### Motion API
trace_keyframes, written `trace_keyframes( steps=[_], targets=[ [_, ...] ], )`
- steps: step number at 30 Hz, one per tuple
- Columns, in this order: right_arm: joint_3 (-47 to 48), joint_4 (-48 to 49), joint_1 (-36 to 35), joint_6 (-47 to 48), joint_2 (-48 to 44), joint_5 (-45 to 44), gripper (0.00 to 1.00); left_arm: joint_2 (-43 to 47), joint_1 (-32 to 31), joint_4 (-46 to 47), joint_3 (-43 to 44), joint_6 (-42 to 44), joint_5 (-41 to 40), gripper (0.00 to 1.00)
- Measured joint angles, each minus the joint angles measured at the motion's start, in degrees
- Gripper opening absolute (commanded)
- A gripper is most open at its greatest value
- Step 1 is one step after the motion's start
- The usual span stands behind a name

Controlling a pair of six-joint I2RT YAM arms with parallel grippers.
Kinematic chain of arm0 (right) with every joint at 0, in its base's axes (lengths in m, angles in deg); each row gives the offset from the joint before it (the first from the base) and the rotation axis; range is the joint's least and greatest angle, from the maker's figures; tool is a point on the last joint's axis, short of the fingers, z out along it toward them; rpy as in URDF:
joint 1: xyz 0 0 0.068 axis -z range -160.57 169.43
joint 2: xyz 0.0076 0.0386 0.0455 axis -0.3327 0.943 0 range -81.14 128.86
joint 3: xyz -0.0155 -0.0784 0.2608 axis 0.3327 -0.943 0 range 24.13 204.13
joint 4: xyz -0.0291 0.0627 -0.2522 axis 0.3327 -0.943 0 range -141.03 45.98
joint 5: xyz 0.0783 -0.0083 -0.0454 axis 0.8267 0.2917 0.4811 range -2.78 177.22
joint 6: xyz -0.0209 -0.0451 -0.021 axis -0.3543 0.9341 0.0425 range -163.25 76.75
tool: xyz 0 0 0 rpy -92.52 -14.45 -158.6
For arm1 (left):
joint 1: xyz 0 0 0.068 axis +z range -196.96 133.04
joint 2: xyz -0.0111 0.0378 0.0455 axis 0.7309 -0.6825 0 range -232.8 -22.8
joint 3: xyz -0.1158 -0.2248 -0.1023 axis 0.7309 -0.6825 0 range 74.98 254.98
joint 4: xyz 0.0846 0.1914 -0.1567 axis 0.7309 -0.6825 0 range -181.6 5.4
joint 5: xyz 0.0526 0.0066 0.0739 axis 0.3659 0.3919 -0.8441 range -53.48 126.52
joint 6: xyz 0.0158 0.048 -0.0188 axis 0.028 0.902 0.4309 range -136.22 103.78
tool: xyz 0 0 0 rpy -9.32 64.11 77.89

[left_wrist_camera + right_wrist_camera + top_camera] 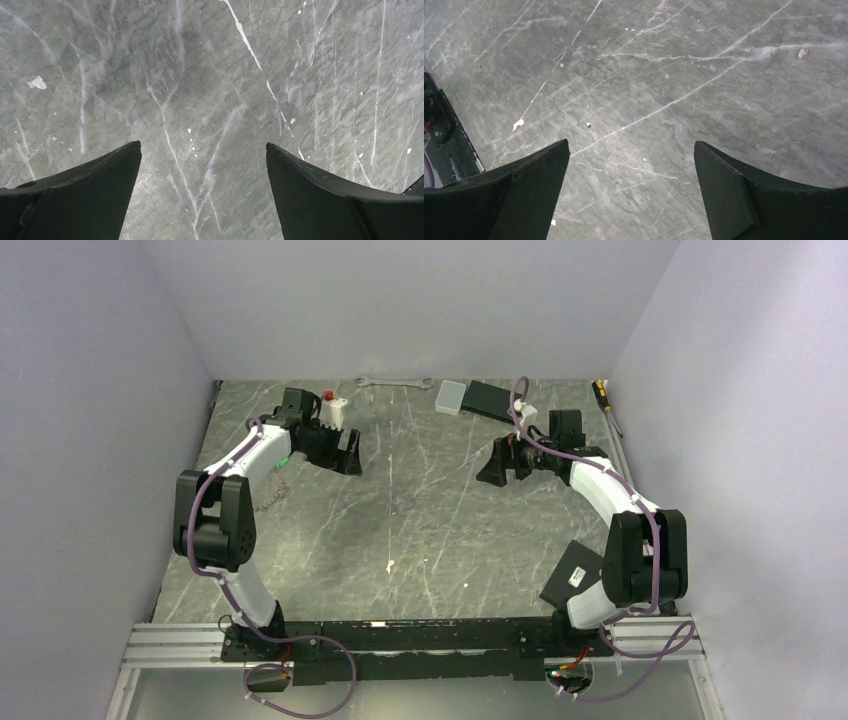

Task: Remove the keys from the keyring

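Veined grey tabletop (430, 530), possibly thin keyring (268, 497)

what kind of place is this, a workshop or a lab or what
Most likely a robot lab test cell. Plain grey walls box in a marble-patterned table. The left arm and right arm are bolted to a metal rail at its near edge.

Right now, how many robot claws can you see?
2. The left gripper hovers over the table's left side, the right gripper over its right side, both open and empty. None seem hidden.
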State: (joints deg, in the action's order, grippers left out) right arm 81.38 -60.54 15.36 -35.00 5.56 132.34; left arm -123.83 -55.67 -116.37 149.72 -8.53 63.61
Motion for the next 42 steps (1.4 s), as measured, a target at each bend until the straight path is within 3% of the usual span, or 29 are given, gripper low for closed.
trace_keyframes(
  steps=[12,19,25,31,42],
  targets=[
    [1.0,-1.0,-0.5,1.2,1.4,0.2,1.0,0.0,2.3,-3.0,3.3,1.3,2.6,1.0],
    [1.9,-2.8,-1.6,2.1,2.9,0.2,1.0,-1.9,13.2,-7.6,8.7,3.8,6.7,0.99],
    [2.4,-4.1,-2.7,2.9,4.5,0.2,1.0,-1.8,25.0,-10.8,7.3,8.0,4.9,0.99],
    [3.0,-4.5,-3.1,2.9,5.3,0.5,1.0,-1.9,32.6,-13.8,4.6,13.9,2.8,0.99],
    [3.6,-5.9,-3.1,3.9,6.3,0.4,1.0,-8.1,31.9,-14.5,3.0,20.8,3.3,0.99]
  ],
)
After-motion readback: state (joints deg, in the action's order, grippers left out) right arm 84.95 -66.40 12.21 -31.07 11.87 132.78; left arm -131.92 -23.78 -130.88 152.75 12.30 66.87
